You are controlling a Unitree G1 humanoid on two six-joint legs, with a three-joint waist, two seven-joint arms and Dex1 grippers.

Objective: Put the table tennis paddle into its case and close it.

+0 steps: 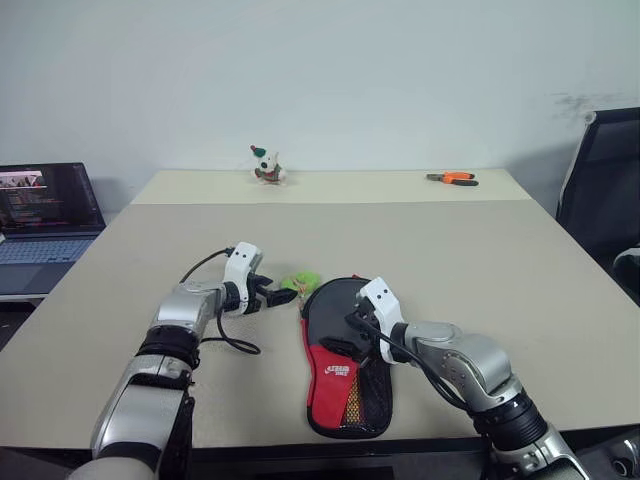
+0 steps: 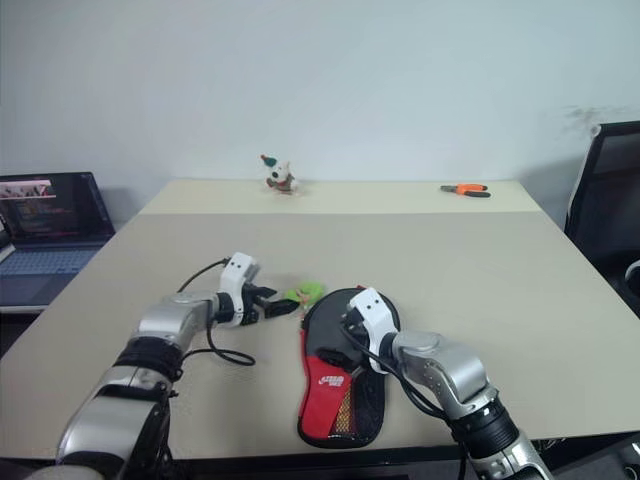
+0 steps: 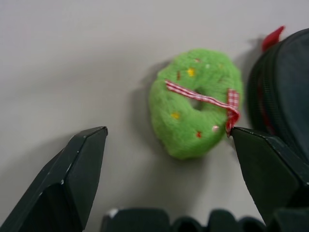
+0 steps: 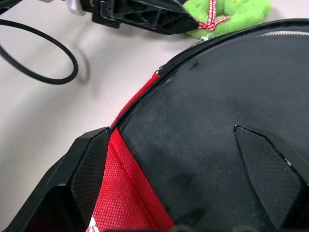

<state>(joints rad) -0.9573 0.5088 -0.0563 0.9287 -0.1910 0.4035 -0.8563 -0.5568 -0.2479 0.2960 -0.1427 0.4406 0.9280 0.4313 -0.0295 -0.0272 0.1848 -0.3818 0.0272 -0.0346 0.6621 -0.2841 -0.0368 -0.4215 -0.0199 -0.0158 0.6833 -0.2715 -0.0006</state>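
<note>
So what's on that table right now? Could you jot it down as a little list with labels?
table: beige tabletop
case: paddle-shaped black fabric pouch with red panel, lying flat at the near edge
green toy: fluffy green ring with a checked ribbon, just beside the case's round end
left gripper: fingers open, pointing at the green ring
right gripper: fingers open, over the case's black top
far edge: small plush figure, orange-handled pliers
off to the side: open laptop, black chair
</note>
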